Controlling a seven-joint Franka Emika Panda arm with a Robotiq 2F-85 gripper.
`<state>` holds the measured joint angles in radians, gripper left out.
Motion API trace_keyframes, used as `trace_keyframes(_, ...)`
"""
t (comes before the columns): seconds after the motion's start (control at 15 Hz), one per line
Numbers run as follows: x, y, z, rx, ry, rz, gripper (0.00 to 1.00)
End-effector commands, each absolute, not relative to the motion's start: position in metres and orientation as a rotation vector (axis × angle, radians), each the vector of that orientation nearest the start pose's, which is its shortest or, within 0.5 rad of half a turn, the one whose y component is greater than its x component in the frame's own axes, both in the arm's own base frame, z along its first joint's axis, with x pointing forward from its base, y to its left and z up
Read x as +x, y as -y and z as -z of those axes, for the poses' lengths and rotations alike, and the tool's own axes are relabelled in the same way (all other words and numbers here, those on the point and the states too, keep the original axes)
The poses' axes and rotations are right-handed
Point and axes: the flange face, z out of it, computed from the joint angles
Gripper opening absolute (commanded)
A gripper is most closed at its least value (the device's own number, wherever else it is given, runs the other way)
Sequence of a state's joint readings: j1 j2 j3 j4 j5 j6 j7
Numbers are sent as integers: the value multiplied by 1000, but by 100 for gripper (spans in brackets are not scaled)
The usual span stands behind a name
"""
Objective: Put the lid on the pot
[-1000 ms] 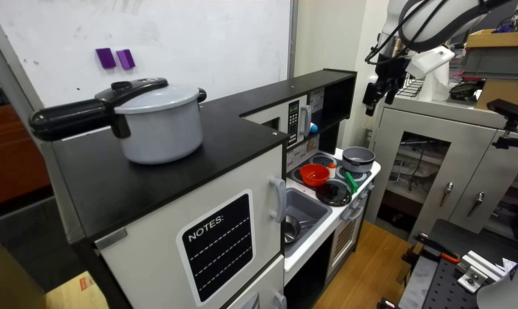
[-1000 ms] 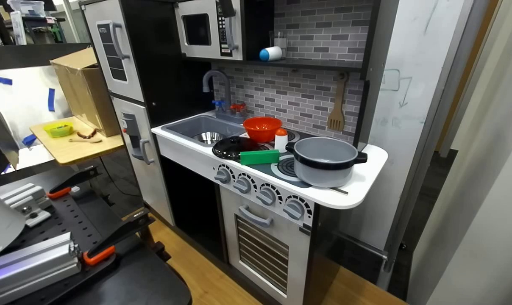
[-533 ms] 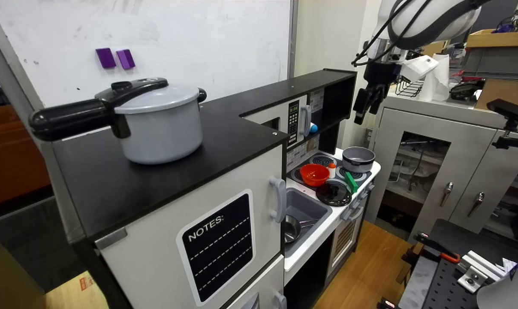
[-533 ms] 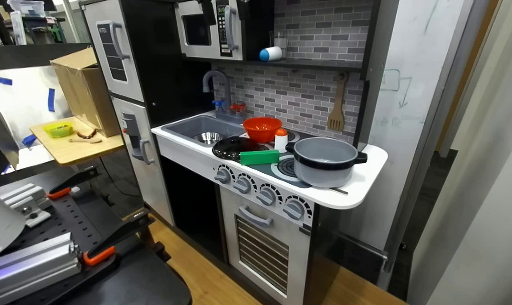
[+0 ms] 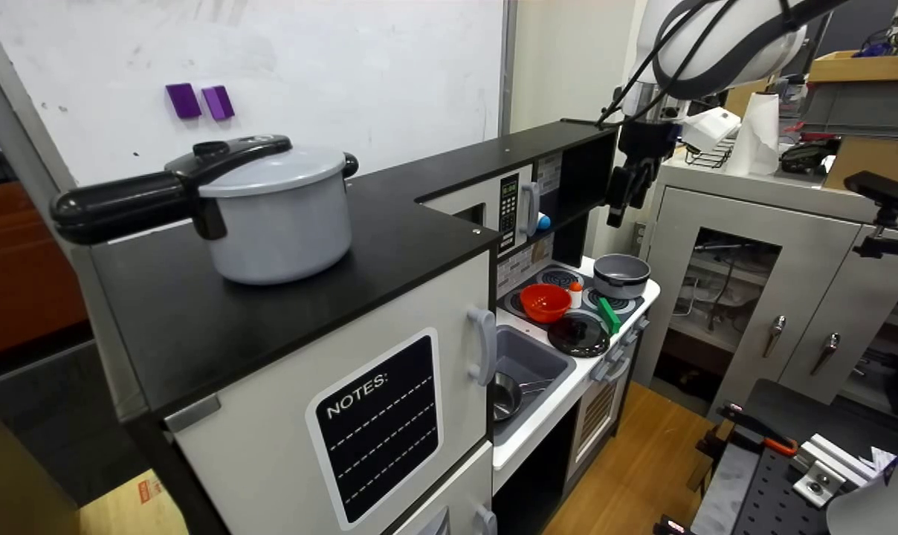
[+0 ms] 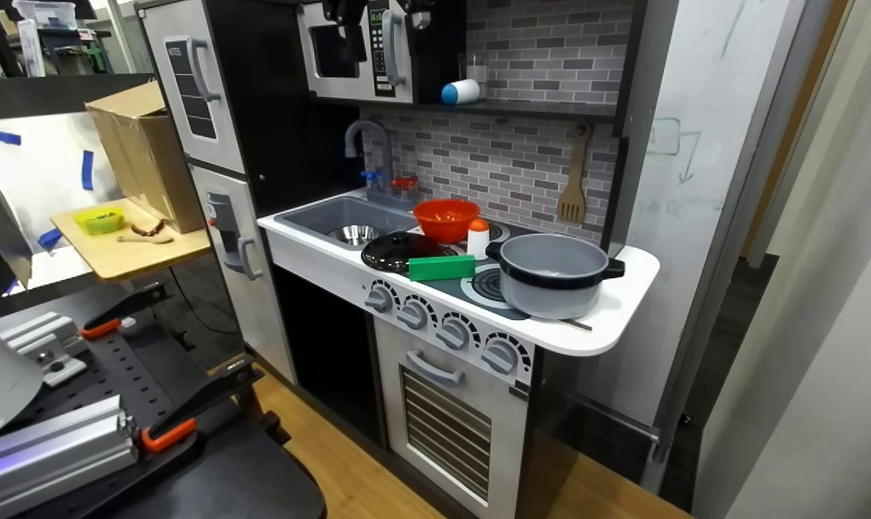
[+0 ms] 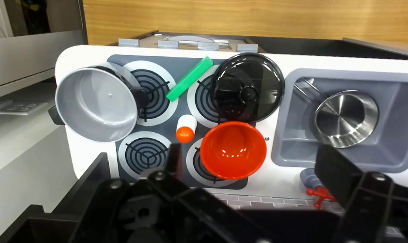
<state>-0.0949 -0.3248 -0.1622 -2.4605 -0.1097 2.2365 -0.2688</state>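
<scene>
Gripper (image 5: 625, 209) is up in the air above the worktop (image 6: 626, 292), jaws spread wide; I'm looking down past them at the hob (image 7: 180, 64) in the wrist view. Lid (image 7: 248, 81) is off the pot (image 7: 97, 101): black, lying knob up next to the sink (image 7: 396, 111), partly over a front burner (image 7: 204, 98), partly on the white of the worktop. Pot is the grey one with black band and two black side handles, upright at the hob's end away from the sink, mouth uncovered. Green block (image 7: 189, 79) lies slantwise between pot and lid, just beside the lid. White shaker (image 7: 187, 122) with orange cap stands near the red bowl (image 7: 233, 150). Bowl is behind the lid, toward the back; the two overlap in my view, can't tell if they touch. Metal pan (image 7: 346, 118) sits in the sink. Bigger grey pressure cooker (image 5: 278, 230) with long black handle stands on top of the cabinet (image 5: 412, 238), well apart from pot and lid.
</scene>
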Motion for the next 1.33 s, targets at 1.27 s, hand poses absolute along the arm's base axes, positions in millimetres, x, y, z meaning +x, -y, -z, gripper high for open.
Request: trace_keyframes(1.27,429,109,-334,-3074,319,-105,100)
